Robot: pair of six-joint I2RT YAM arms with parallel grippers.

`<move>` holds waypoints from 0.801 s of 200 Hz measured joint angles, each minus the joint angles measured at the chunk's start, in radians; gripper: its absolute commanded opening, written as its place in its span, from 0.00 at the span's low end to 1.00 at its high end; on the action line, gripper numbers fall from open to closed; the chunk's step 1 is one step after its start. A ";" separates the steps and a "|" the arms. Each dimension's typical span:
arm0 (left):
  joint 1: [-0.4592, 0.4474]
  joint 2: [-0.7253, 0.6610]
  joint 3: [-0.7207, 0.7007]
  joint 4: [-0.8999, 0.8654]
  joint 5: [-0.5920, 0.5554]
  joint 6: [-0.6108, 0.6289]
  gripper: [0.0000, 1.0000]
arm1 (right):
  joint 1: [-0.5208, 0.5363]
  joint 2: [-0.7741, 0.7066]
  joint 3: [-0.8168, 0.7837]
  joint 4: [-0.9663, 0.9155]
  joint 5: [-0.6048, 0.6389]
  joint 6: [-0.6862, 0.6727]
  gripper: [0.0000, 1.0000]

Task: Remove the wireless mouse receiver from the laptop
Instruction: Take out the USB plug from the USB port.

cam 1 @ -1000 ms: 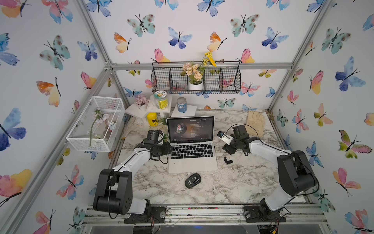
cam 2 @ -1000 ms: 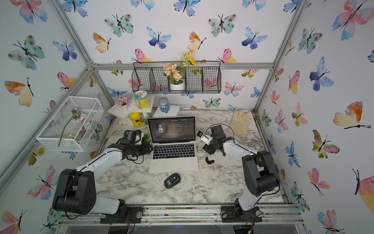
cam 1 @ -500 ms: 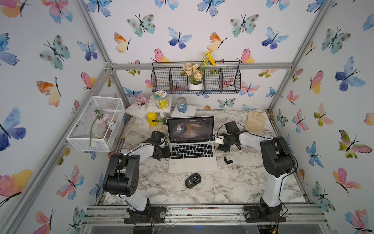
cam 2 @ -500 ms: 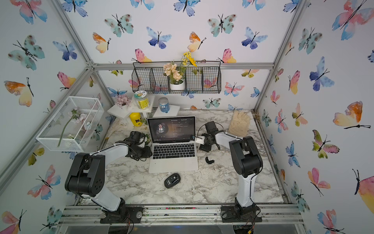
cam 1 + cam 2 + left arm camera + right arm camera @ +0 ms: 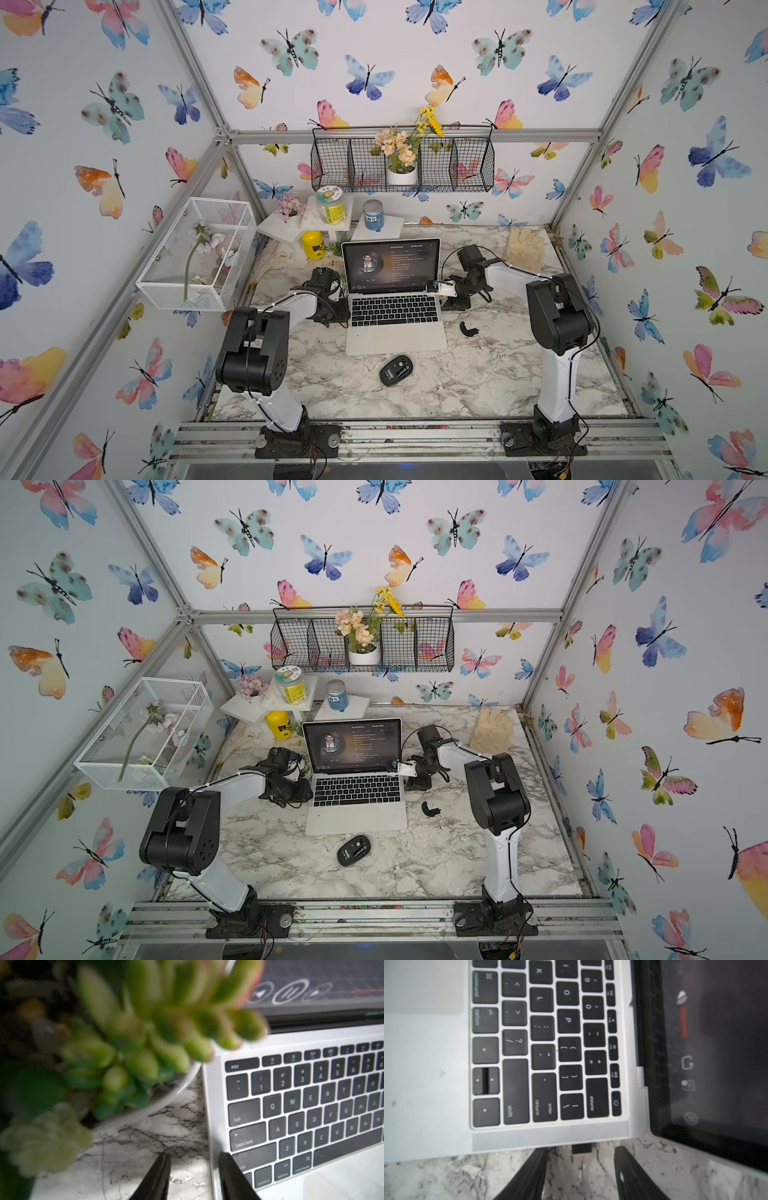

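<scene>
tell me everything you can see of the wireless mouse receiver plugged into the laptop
The wireless mouse receiver is a tiny, matt black, plastic-looking rectangular stub. It sits plugged into the side edge of the slim silver laptop, on the robot's right, near the delete-key corner. Only its short outer end shows, sticking out over the marble-patterned tabletop. The right gripper has its jaws open on either side of it, not touching it.

Robot test cell mocked up as a home desk: aluminium extrusion frame (image 5: 415, 136), butterfly wallpaper panels (image 5: 374, 54), marble-look tabletop (image 5: 478, 382). Left arm (image 5: 257, 345) and right arm (image 5: 557, 316) bolt to a slotted rail (image 5: 415, 434) at the front edge. Props: laptop (image 5: 395, 336), wire wall basket (image 5: 469, 166) holding potted flowers (image 5: 401, 158).
</scene>
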 measured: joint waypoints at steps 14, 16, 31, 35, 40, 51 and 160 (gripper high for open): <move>0.000 0.004 0.003 0.001 0.000 0.003 0.44 | 0.003 0.001 0.000 -0.018 -0.005 -0.010 0.48; 0.000 0.004 0.004 0.001 0.000 0.003 0.44 | 0.003 0.001 0.000 -0.021 -0.005 -0.010 0.48; 0.000 0.010 0.010 0.001 0.003 0.004 0.44 | 0.006 0.002 0.002 -0.032 -0.006 -0.020 0.42; 0.000 0.010 0.011 0.001 0.004 0.004 0.43 | 0.006 0.002 0.003 -0.033 -0.006 -0.022 0.41; 0.000 0.013 0.013 0.002 0.006 0.005 0.43 | 0.007 0.005 0.005 -0.035 -0.005 -0.026 0.40; 0.000 0.015 0.016 0.002 0.007 0.006 0.43 | 0.008 0.009 0.013 -0.039 -0.004 -0.031 0.36; 0.002 0.044 0.044 0.000 0.008 0.009 0.36 | 0.030 0.018 0.029 -0.026 0.035 -0.029 0.09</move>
